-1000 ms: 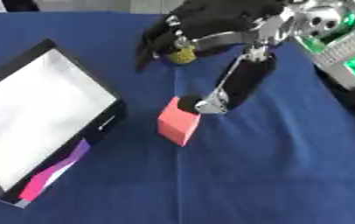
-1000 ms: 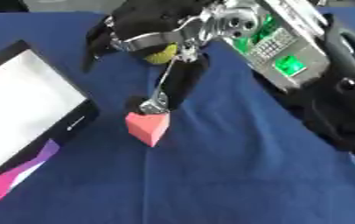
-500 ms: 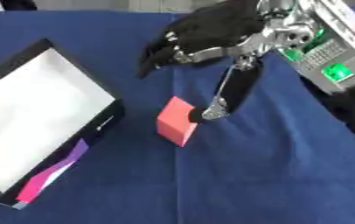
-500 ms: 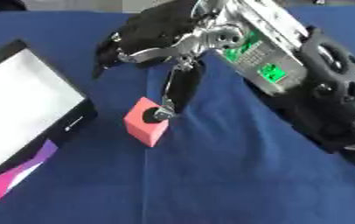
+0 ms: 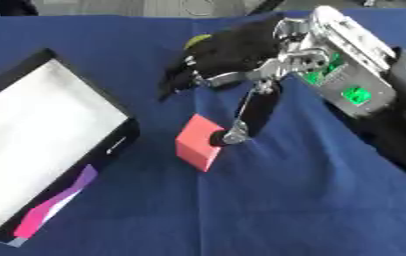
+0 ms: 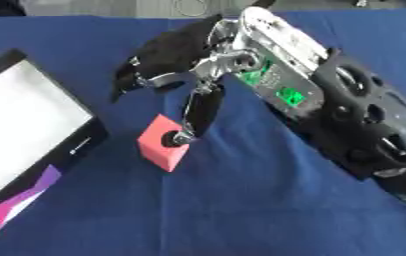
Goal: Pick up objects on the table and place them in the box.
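The right hand (image 5: 233, 55) reaches in from the upper right over the blue table (image 5: 268, 200), black fingers (image 5: 176, 82) curled downward toward the left. One long thumb (image 5: 250, 112) hangs straight down from the palm, and its silver tip hovers above the pink block (image 5: 198, 142). The other fingers are bent and spread above the cloth, clear of the block. A bit of yellow-green (image 5: 198, 39) peeks out at the top of the hand behind the knuckles; it looks tucked under the curled fingers, but I cannot tell what it is or whether the hand truly grips it. So the hand is partly closed, with the thumb above the block and nothing pinching the block.

The pink block sits on the table near the middle, tilted on a corner-on angle, just to the right of the box (image 5: 31, 150). The box lies at the left, a shallow black-rimmed tray with a white inside and a pink and purple stripe on its near side wall. Block and box are apart, blue cloth showing between them.
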Controlling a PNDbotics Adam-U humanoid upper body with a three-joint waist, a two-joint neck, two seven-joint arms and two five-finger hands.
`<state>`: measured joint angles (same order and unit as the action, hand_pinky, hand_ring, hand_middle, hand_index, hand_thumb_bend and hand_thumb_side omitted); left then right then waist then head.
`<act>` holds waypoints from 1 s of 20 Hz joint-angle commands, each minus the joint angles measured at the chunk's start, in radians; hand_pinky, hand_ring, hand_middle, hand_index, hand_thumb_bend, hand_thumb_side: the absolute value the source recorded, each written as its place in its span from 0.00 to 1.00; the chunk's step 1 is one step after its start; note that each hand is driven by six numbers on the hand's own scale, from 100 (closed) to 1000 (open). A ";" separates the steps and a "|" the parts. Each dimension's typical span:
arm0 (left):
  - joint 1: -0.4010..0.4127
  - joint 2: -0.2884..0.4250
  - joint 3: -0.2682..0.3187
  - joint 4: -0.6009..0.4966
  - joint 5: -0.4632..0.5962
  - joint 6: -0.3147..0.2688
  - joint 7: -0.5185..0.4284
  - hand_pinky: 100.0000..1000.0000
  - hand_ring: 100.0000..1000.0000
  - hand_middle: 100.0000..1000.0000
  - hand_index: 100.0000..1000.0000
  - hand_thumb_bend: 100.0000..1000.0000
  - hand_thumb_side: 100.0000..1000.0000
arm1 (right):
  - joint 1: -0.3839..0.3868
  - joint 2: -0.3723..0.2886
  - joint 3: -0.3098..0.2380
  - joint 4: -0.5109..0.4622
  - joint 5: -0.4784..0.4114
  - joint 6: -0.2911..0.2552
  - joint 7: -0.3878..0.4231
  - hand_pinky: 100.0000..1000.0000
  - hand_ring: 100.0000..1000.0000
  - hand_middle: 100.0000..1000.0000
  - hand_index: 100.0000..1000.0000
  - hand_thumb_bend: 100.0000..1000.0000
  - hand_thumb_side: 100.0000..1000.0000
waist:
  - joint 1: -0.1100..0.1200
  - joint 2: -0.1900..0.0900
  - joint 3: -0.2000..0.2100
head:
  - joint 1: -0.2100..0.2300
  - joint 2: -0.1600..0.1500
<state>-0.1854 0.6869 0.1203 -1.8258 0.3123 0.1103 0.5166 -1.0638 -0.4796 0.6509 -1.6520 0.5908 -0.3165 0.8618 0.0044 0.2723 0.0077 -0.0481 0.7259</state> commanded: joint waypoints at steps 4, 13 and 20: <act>-0.008 0.034 0.010 -0.008 0.003 -0.001 -0.004 0.77 0.79 0.76 0.88 0.73 0.59 | -0.029 -0.028 0.001 -0.008 -0.027 -0.057 0.045 0.95 0.92 0.91 0.94 0.28 0.30 | -0.010 0.000 -0.001 | -0.002 -0.015; -0.008 0.037 0.009 -0.007 0.003 -0.001 -0.008 0.78 0.79 0.77 0.87 0.73 0.59 | -0.037 -0.043 0.010 -0.035 -0.035 -0.069 0.045 0.95 0.91 0.91 0.94 0.26 0.32 | -0.006 0.007 -0.005 | -0.001 -0.037; -0.008 0.037 0.009 -0.006 0.006 -0.002 -0.008 0.78 0.79 0.77 0.88 0.73 0.59 | -0.025 -0.055 0.033 -0.032 -0.032 -0.052 0.045 0.95 0.92 0.91 0.94 0.28 0.30 | -0.003 0.017 -0.008 | -0.002 -0.048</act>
<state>-0.1855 0.6869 0.1201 -1.8249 0.3162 0.1095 0.5103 -1.0747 -0.5112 0.6893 -1.6675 0.5617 -0.3213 0.8572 0.0044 0.2925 0.0002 -0.0477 0.6904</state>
